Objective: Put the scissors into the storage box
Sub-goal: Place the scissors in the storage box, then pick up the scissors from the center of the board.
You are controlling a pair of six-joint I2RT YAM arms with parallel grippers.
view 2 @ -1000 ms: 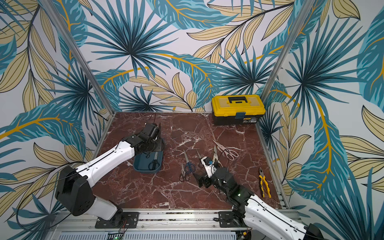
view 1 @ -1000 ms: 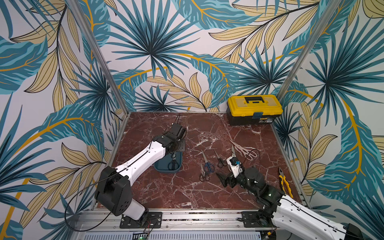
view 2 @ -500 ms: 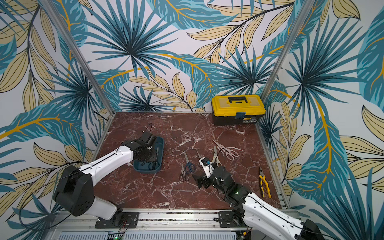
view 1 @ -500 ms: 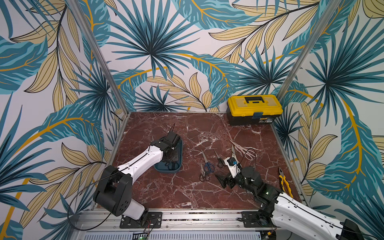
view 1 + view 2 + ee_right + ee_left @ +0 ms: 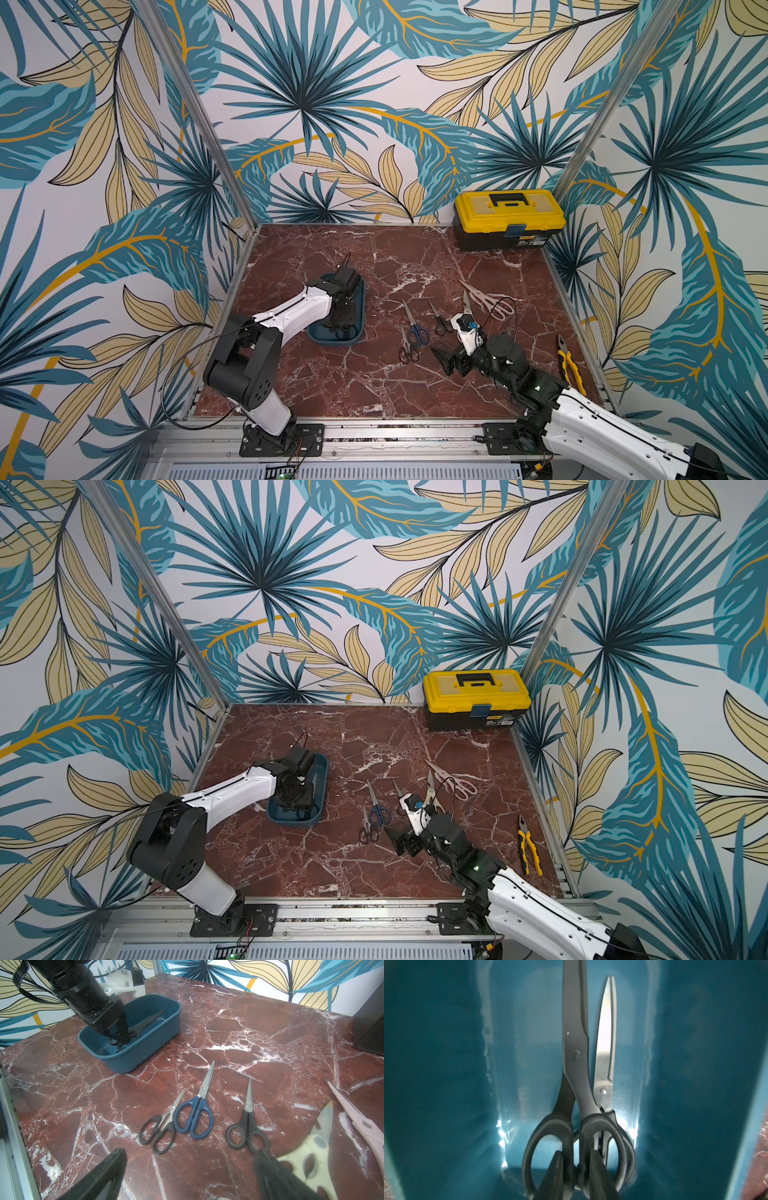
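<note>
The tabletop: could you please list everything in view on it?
storage box: one, teal-blue, table's left half
black scissors: one, all black, tilted in the box
steel-bladed scissors: one, black handles, lying in the box
small black-handled scissors: one, beside the blue pair
blue-handled scissors: one, mid-table
black-handled scissors: one, right of the blue pair
cream-white shears: one, by the right gripper
pale pink scissors: one, beyond the shears
pliers: one, yellow handles, right edge
toolbox: one, yellow lid, far right corner
table: one, red-brown marble
left gripper: shut on the black scissors
right gripper: open, over the table
</note>
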